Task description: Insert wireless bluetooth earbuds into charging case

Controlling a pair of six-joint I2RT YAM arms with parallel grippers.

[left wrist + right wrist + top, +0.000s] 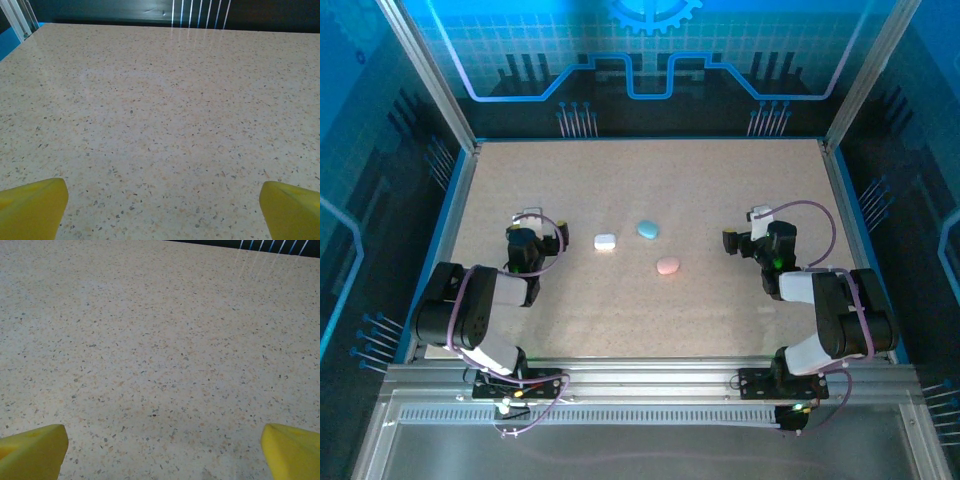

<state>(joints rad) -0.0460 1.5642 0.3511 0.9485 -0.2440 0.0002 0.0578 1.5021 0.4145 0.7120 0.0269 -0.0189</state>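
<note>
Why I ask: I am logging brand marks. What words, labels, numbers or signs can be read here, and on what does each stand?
No words, brands or numbers can be read.
On the back wall, a gear emblem: a sign only, with no letters.
On the white case, blue case and pink case: too small to show any marking.

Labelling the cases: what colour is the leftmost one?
The leftmost case is white; the top external view shows it best.

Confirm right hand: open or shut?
Open. The right hand shows yellow fingers at opposite bottom corners of its wrist view, bare tabletop between, nothing held.
</note>
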